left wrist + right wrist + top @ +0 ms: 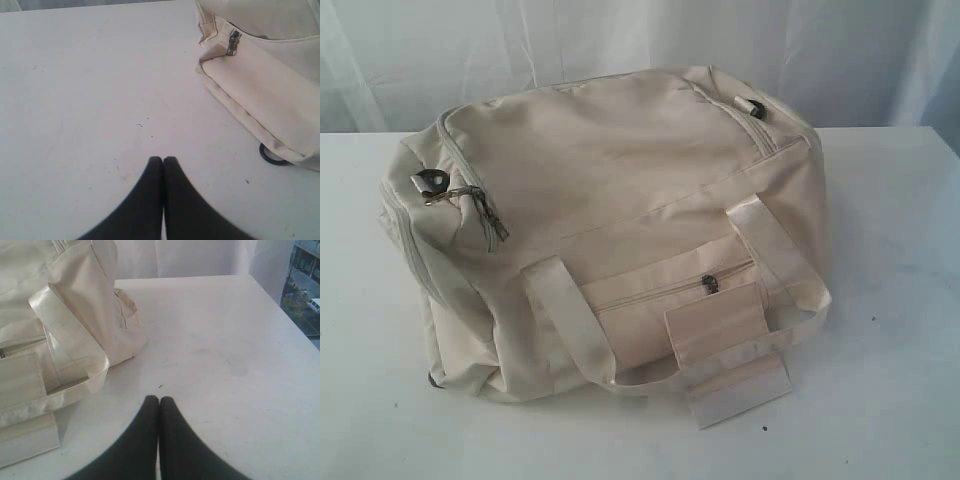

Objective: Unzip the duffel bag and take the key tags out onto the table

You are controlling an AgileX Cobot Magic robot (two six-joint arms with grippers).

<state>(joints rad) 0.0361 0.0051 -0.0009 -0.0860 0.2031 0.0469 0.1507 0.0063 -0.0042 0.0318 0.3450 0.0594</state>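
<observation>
White flat worktop (890, 300) holds a large cream-beige fabric duffel bag (620, 170), long axis running between left jaws and right jaws, both closed, empty.

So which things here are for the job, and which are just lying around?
For the job: duffel bag, its zip pull, table, left tool, right tool. Key tags not in sight.
Just there: white curtain, dark ring by the bag's corner.

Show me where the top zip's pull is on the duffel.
In the exterior view, the pull hangs at the left end of the duffel, just beside the metal ring, up and left of the front pocket.
</observation>
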